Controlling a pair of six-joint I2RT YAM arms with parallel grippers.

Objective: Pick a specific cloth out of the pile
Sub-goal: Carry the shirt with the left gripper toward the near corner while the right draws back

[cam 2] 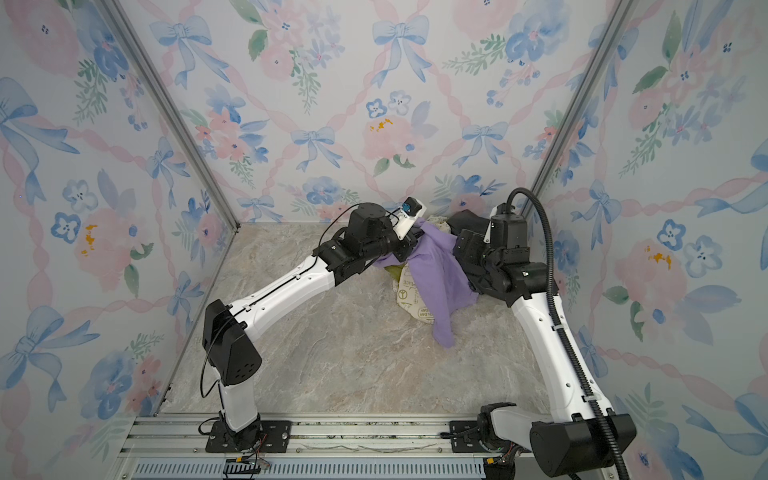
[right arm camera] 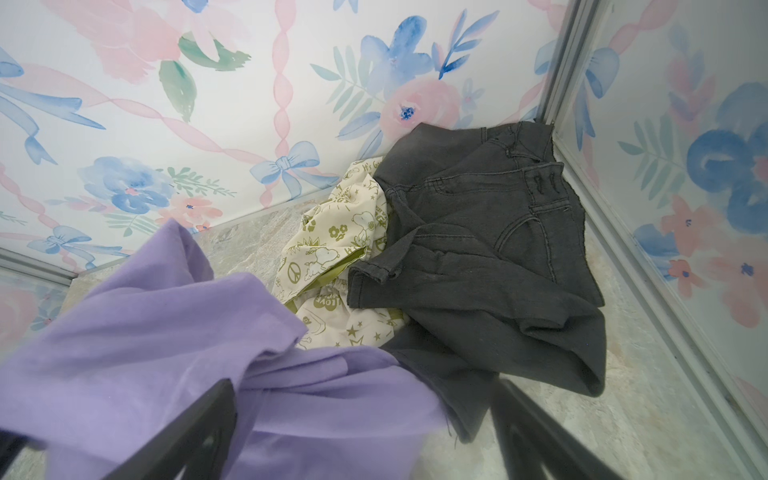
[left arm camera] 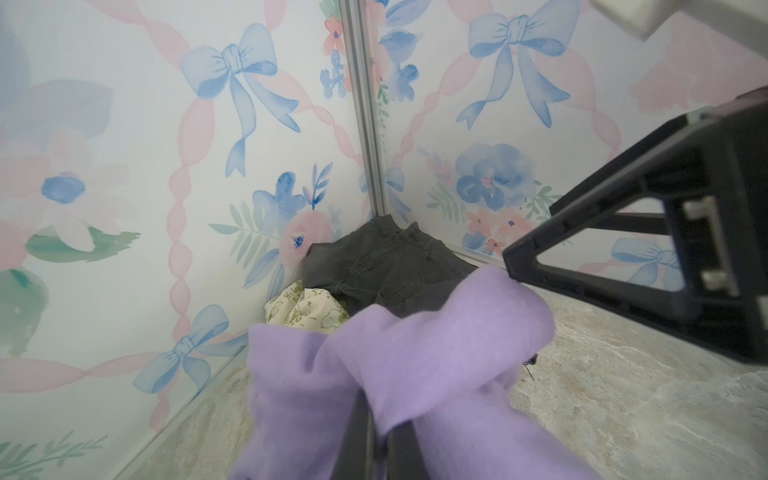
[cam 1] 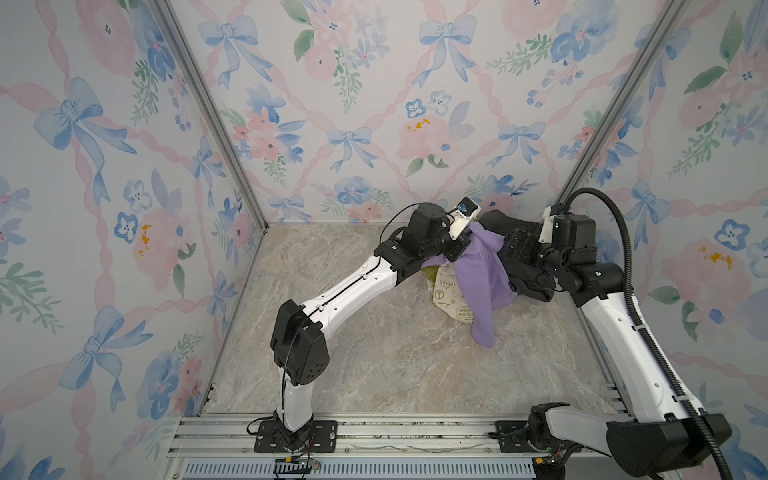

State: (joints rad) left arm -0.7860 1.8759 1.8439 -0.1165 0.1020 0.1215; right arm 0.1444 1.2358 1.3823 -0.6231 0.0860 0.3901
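Left pincer (left arm camera: pixel 370 415) clamps cloth (cam 1: pixel 478 282), top lifted; rest seems to drape over pile (right arm camera: pixel 478 232). Right pincer (right arm camera: pixel 365 386) wide, empty. To do: pull it clear.

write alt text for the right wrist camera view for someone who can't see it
A purple cloth fills the foreground, partly between the spread fingers of the open right gripper. Behind it, a cream printed cloth and dark grey jeans lie heaped on the marble floor in a corner of floral walls.
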